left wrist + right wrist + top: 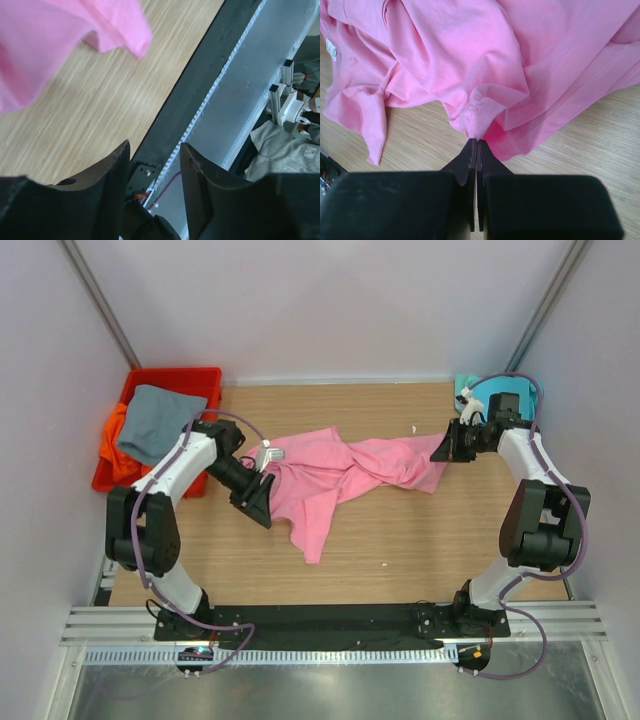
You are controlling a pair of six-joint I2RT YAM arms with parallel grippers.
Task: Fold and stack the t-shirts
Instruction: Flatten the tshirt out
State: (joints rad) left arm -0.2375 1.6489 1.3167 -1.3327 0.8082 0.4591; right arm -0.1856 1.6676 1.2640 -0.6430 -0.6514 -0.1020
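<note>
- No word, brand, number or sign can be read in any view.
- A small white tag [331,50] on the pink t-shirt [470,60] carries faint dark print in the right wrist view, too small and blurred to read.

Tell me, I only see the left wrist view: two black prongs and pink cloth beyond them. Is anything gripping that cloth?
Observer: Yes, the other arm. The right gripper is shut on an edge of the pink t-shirt.
Operator: Any other shirts around?
Observer: A grey t-shirt and an orange t-shirt are piled in the red bin at the far left.
Operator: That's all?
Observer: A teal t-shirt sits at the far right corner.
</note>
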